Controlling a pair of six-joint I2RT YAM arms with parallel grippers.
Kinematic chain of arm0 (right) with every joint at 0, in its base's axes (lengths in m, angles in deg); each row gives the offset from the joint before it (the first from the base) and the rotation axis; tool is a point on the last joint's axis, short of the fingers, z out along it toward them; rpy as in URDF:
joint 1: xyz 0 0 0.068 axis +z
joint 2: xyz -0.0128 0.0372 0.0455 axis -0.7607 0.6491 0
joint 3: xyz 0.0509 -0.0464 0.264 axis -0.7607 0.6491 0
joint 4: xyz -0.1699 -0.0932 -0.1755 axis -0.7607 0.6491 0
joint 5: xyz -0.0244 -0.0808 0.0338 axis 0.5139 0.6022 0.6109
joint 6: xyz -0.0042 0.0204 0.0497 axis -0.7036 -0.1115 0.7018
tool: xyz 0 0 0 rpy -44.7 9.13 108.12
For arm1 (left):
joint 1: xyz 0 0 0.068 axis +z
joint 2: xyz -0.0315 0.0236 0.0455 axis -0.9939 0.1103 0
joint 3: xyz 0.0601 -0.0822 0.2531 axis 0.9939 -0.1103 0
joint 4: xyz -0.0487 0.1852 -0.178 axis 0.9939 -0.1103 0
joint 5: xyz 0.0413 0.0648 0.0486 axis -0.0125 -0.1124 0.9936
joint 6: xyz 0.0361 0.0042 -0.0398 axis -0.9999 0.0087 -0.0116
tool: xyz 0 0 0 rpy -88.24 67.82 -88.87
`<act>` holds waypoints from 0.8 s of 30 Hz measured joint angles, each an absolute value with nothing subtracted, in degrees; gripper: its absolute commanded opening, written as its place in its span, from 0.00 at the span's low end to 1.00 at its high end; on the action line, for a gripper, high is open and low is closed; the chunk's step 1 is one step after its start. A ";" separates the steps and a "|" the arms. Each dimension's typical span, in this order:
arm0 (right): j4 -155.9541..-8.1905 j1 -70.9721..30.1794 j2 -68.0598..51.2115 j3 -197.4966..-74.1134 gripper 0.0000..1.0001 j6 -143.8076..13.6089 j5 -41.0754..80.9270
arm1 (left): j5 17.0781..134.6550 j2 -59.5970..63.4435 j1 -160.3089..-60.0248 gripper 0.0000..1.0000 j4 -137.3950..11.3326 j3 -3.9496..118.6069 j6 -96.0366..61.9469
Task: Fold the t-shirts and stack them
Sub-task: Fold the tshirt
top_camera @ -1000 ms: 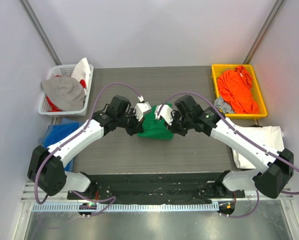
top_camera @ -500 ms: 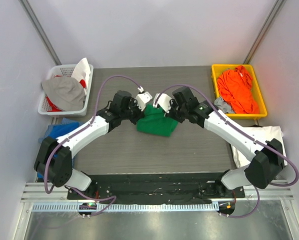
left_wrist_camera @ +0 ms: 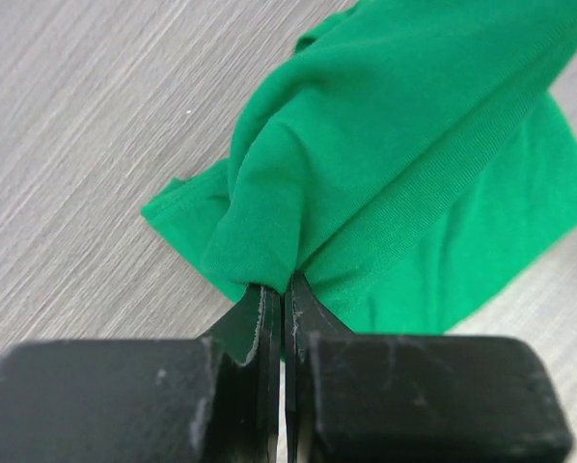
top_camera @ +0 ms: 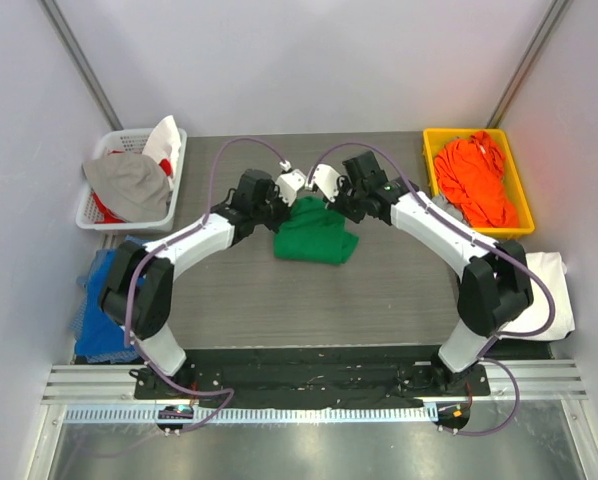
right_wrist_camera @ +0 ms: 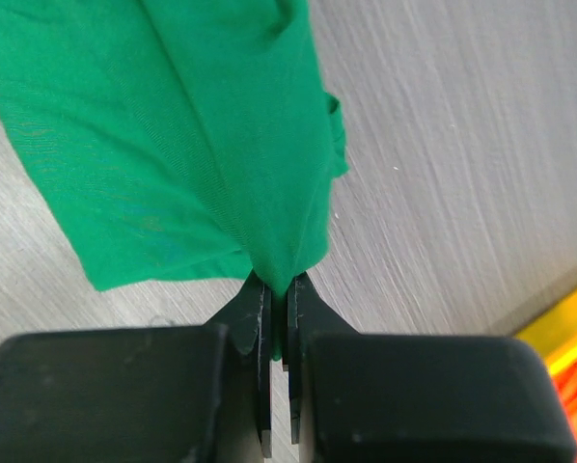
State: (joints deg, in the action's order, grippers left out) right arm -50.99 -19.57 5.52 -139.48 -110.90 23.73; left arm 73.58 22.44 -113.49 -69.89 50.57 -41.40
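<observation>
Left tool (left_wrist_camera: 274, 289) and right tool (right_wrist_camera: 277, 285) pulled green t-shirt (top_camera: 314, 238) rearward, lying crosswise.

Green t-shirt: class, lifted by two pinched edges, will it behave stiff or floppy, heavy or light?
Probably floppy: the green t-shirt drapes in soft folds from the left end effector and right end effector. Likely light: small pinches lift its edge. It may sag between them.

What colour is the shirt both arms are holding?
Bright green; the t-shirt shows best in the left wrist view.
</observation>
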 measured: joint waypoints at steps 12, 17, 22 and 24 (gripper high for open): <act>-55.44 -22.39 14.72 -139.59 0.01 -112.14 20.91 | 74.08 32.77 -111.52 0.00 -69.82 57.28 -41.29; -55.82 -23.17 18.96 -141.42 0.01 -112.58 21.22 | 74.26 36.67 -111.00 0.00 -69.76 60.99 -41.29; -55.86 -23.52 21.56 -144.22 0.07 -113.39 22.81 | 74.48 39.14 -110.93 0.00 -69.63 63.83 -41.33; -55.75 -23.63 21.93 -145.03 0.10 -113.72 23.25 | 74.63 39.27 -110.93 0.00 -69.52 64.14 -41.31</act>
